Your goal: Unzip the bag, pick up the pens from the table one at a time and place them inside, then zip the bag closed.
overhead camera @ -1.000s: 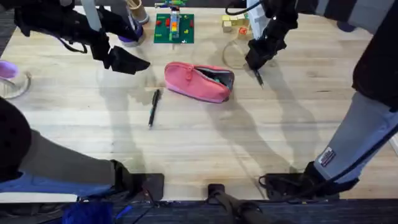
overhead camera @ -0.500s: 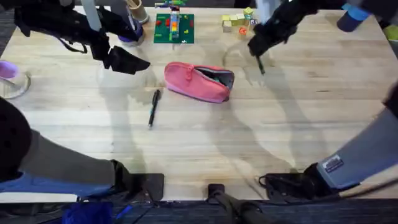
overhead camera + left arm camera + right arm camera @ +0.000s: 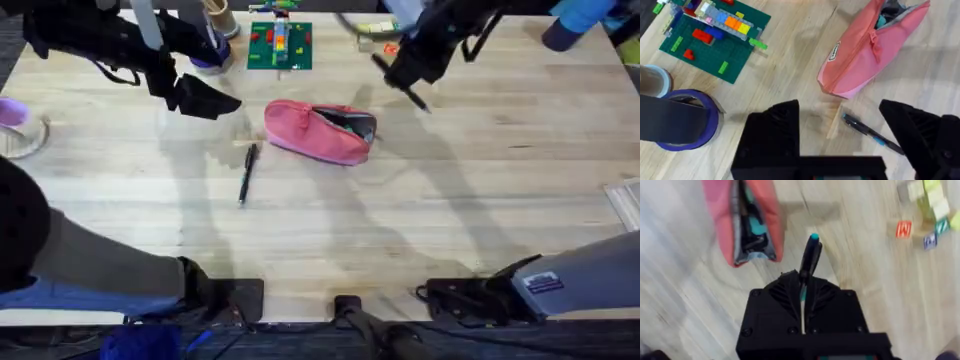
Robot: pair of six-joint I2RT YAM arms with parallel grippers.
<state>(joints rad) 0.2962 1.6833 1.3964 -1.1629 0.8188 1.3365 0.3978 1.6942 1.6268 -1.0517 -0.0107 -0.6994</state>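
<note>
Bag (image 3: 318, 131) sits mid-table, unzipped, mouth gaping at its right end, dark lining showing. I read the step as pen one of two going in: unzip done, neither pen inside yet as far as I can see.

Going left to right. My left gripper (image 3: 205, 97) hovers off the bag's left end, above the table (image 3: 300, 230), fingers spread wide, nothing between them. In the left wrist view those fingers (image 3: 772, 132) frame the loose pen on the wood, with the bag (image 3: 865, 55) beyond. Loose pen (image 3: 247, 173) lies flat near the bag's lower left, apart from it, untouched. Lego plate (image 3: 280, 45) sits behind, out of the way.

At the open end, my right gripper (image 3: 408, 75) is up off the table, up and to the right of the mouth, clamped on the other pen (image 3: 412, 97), tip poking out below the fingers. Right wrist view confirms: pen (image 3: 809, 255) pinched between the closed fingers, teal tip forward, bag mouth (image 3: 747, 230) just off to one side, not lined up. Letter blocks (image 3: 920, 215) lie nearby.

Next move, as I judge it: swing the right gripper over the opening, tilt the pen along the bag's length, lower the tip past the zipper edge, then let go. Risk I see: soft mouth may sag and the pen could catch on the fabric or slide off outside. Left gripper may need to hold the bag.
</note>
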